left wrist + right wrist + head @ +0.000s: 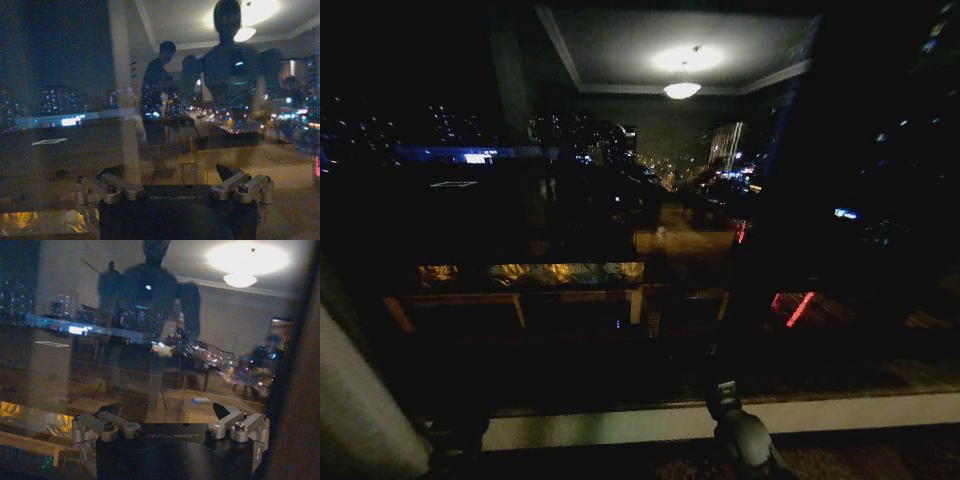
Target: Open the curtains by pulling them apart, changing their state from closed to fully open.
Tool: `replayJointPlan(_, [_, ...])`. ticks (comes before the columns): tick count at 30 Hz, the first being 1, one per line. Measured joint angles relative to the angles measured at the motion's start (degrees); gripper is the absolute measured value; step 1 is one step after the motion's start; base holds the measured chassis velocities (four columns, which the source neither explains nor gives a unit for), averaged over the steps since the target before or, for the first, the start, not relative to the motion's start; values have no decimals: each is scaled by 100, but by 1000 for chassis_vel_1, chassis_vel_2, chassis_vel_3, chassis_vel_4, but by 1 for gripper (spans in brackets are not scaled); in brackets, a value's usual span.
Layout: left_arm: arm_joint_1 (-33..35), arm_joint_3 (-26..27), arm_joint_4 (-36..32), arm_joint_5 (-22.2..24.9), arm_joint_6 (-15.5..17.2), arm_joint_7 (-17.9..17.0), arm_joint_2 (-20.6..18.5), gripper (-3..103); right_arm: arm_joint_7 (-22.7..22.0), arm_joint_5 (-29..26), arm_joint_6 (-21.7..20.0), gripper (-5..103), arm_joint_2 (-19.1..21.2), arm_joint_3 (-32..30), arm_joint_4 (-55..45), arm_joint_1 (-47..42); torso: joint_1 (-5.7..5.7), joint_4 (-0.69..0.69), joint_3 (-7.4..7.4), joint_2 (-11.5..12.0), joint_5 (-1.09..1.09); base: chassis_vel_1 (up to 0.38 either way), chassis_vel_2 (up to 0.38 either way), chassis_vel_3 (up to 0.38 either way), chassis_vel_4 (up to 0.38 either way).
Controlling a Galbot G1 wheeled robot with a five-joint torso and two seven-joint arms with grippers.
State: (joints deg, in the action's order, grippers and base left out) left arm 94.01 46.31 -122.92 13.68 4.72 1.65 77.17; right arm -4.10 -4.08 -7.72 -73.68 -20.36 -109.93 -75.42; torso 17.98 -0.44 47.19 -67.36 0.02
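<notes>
Nighttime glass fills the scene, and the main risk from here is a blind reach: reflections of the room, the ceiling lamp (pixel 682 88) and the robot itself sit on the window (pixel 620 250), so a gripper sent toward fabric could meet the pane instead, or catch too few folds and let them slip. Nearest, at about 5 o'clock in the head view, the right gripper (pixel 723 395) rises from a dark forearm, held low and reaching over the pale window sill (pixel 620 428); its own wrist view shows the right gripper (pixel 169 412) with jaws spread wide, grasping nothing and facing the glass. The left gripper (pixel 172 175), in its wrist view, is likewise released and empty, level and pointed at the pane; its arm is a dark shape at 7 o'clock. One curtain panel (pixel 360 400) hangs bunched at 8 o'clock, at the left edge, clear of the glass. I judge the curtains already drawn well apart. Farther out, city lights glow.
</notes>
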Motion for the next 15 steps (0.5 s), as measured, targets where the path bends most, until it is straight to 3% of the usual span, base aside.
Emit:
replayJointPlan(9, [-38, -18, 206, -1, -43, -1, 8, 100, 1, 19, -51, 100, -27, 23, 71, 48, 0, 0, 0, 0, -1, -318, -360, 314, 346])
replayJointPlan(15, [-69, -38, 296, -1, -101, 7, 9, 100, -3, 22, -65, 100, -54, 28, 139, 87, 1, 0, 0, 0, -2, -178, -394, 197, 412])
